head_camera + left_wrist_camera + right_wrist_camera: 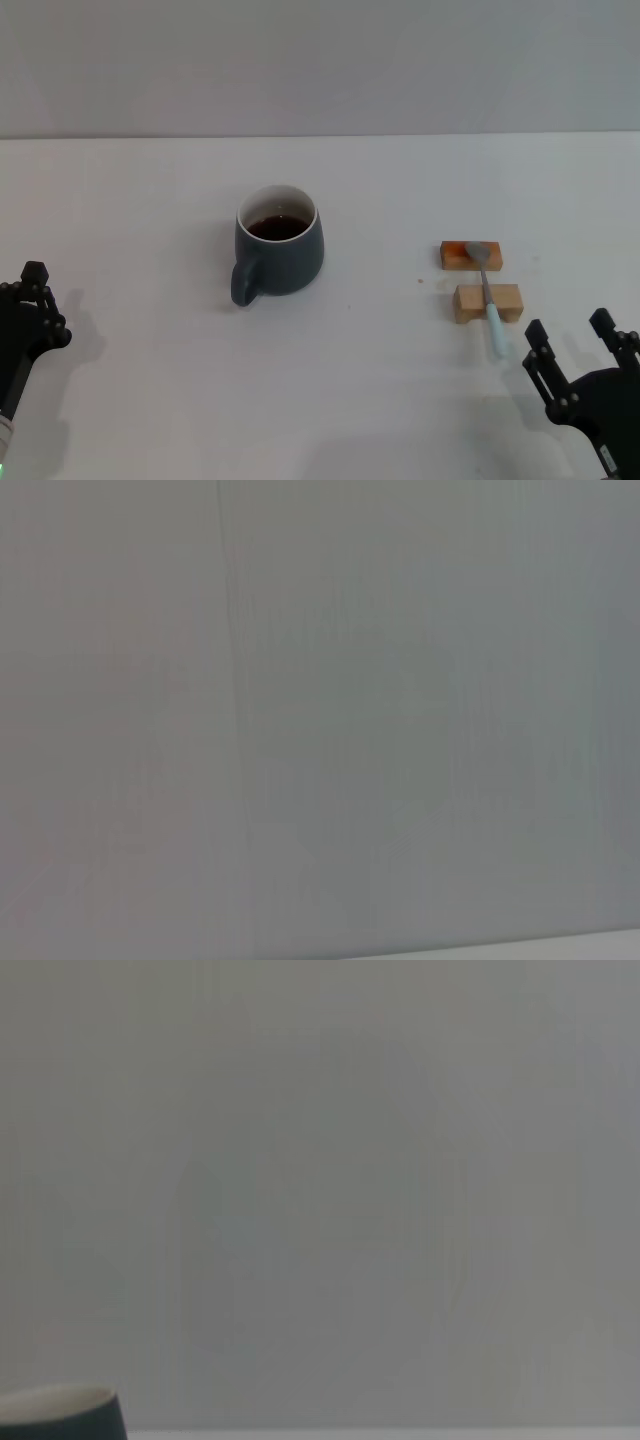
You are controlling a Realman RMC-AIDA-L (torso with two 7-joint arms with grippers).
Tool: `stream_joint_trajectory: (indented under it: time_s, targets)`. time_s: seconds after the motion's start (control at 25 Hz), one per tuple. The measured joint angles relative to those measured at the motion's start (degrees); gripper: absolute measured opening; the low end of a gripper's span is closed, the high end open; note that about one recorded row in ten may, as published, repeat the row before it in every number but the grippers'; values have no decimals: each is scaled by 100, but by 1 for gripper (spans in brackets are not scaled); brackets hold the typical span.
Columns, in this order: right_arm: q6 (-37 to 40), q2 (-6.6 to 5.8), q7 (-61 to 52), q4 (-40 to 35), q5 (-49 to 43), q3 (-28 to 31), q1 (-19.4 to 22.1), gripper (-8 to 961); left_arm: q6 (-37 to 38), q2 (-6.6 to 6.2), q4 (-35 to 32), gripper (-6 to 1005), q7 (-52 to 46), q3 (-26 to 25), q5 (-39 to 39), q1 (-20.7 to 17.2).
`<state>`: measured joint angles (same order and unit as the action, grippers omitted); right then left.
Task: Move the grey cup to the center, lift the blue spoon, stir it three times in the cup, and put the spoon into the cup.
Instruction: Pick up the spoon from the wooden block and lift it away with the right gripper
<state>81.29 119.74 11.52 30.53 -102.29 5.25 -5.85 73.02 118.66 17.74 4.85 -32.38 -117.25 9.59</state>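
Observation:
The grey cup stands on the white table a little left of the middle, handle toward me, dark brown liquid inside. Its rim also shows in a corner of the right wrist view as the grey cup. The blue spoon lies across two wooden blocks at the right, metal bowl on the far block, pale handle sticking out past the near one. My right gripper hangs open just right of and nearer than the handle's end, holding nothing. My left gripper sits at the far left edge, well away from the cup.
Two small wooden blocks carry the spoon at the right. The white table stretches from the cup to the front edge. A plain grey wall fills the left wrist view.

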Motion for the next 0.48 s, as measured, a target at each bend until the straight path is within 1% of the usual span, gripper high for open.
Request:
stream_joint_trajectory:
  time_s: [0.2,0.48]
  targets:
    - [-325,-3,-3,-22,107,10,-112,718,-29,-1,-17,-2,-2,9,0,16]
    - [-539,-3,-6,0,131,12,-179,717,-55,-1,-16,-1,-2,26,1,61]
